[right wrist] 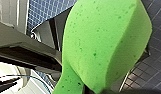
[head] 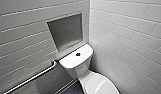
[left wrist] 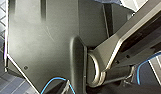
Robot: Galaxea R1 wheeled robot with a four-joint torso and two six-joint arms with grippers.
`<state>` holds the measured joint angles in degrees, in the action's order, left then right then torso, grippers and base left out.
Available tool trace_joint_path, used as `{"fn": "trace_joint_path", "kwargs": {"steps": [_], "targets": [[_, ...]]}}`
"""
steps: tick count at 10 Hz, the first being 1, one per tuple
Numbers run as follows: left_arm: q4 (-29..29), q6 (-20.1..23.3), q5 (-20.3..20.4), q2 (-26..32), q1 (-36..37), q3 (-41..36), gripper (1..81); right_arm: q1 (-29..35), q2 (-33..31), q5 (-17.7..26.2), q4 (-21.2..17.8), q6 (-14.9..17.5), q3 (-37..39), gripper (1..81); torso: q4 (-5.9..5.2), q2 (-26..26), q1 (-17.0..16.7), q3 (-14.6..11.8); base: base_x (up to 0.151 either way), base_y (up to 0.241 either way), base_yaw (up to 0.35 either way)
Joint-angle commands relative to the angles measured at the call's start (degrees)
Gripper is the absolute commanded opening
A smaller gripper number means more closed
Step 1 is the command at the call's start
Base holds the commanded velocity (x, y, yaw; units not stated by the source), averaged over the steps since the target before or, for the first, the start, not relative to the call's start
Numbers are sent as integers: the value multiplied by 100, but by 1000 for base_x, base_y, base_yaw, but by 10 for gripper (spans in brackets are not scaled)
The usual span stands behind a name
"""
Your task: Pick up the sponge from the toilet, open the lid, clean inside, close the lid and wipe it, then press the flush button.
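Clearly, our right gripper (right wrist: 89, 90) is clamped on the sponge (right wrist: 103, 42). The bright green pad is pinched narrow where the fingers meet it and swells wide beyond them, with dark blue floor tiles (right wrist: 46, 10) farther past it. From the head view we see the toilet (head: 82, 72) in the corner of 2 white-tiled walls (head: 126, 37), and we cannot tell how far it stands from the fingers. Its lid (head: 99, 86) lies down over the bowl. The flush button (head: 78, 54) sits in the middle of the tank top (head: 71, 61). Above the tank, 1 recessed niche (head: 67, 31) is set in the wall, and 1 grab bar (head: 33, 77) runs along the wall beside the tank.
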<state>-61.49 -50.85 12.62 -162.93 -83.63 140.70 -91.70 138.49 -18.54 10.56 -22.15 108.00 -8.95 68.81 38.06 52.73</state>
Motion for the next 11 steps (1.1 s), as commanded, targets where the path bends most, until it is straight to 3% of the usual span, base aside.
{"fn": "trace_joint_path", "kwargs": {"steps": [1, 4, 6, 7, 8, 11], "targets": [[-91, 5, -207, -144, -80, 281, 811, -81, -47, 368, 166, 0, 10, 10, 0, -562, -361, -557, 0, 0, 0], [-91, 13, -207, -206, -106, 318, 811, -108, 391, 413, 175, 0, 509, 10, 0, -1152, -752, -1170, 0, 0, 0], [-91, 22, -451, -284, -106, 318, 811, -108, 630, 483, 175, 9, 827, 10, 0, -1554, -1018, -1588, 0, 0, 0], [-83, 22, -679, -337, -106, 326, 811, -99, 665, 483, 175, 0, 871, 10, 0, -1751, -1152, -1224, 0, 0, 0], [-83, 22, -787, -372, -106, 326, 811, -99, 727, 491, 175, 0, 941, 10, 0, -1969, -1298, -1419, 0, 0, 0], [-73, 31, -796, -513, -106, 509, 811, -134, 999, 492, 166, 0, 1389, 10, 0, -2481, -1628, -1534, 0, 0, 0]]}}
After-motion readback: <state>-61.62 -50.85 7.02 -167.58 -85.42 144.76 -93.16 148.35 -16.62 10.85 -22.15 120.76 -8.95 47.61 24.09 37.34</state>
